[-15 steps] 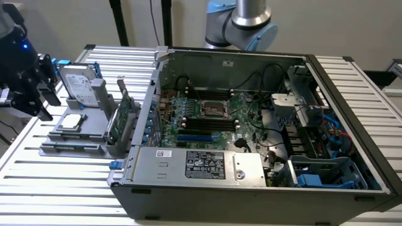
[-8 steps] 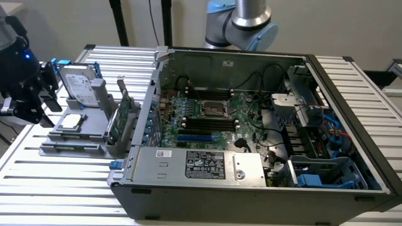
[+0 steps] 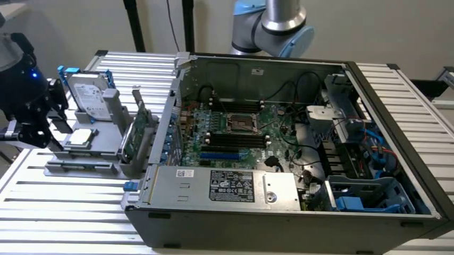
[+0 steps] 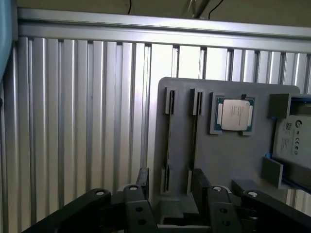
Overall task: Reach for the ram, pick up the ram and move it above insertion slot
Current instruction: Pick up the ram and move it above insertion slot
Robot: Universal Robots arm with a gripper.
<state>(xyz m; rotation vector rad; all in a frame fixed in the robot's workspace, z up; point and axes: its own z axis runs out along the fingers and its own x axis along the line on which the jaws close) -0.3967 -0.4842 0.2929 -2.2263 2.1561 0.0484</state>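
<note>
My gripper (image 3: 34,137) hangs at the exterior view's left, beside the grey parts holder (image 3: 106,143). In the wrist view its black fingers (image 4: 143,182) stand open above the holder (image 4: 228,155), with nothing between them. Below the gap run two narrow clip slots (image 4: 168,141), each with a thin dark strip seen edge-on. I cannot tell whether either strip is the ram. The insertion slot is one of several parallel black memory sockets (image 3: 237,140) on the motherboard, inside the open computer case (image 3: 284,212), far from the gripper.
The holder also carries a silver processor (image 4: 234,114), a hard drive with blue rails (image 3: 92,95) and a green expansion card with a metal bracket (image 3: 131,133). The slatted aluminium table (image 4: 73,121) lies around it. The case wall (image 3: 165,133) rises between holder and motherboard.
</note>
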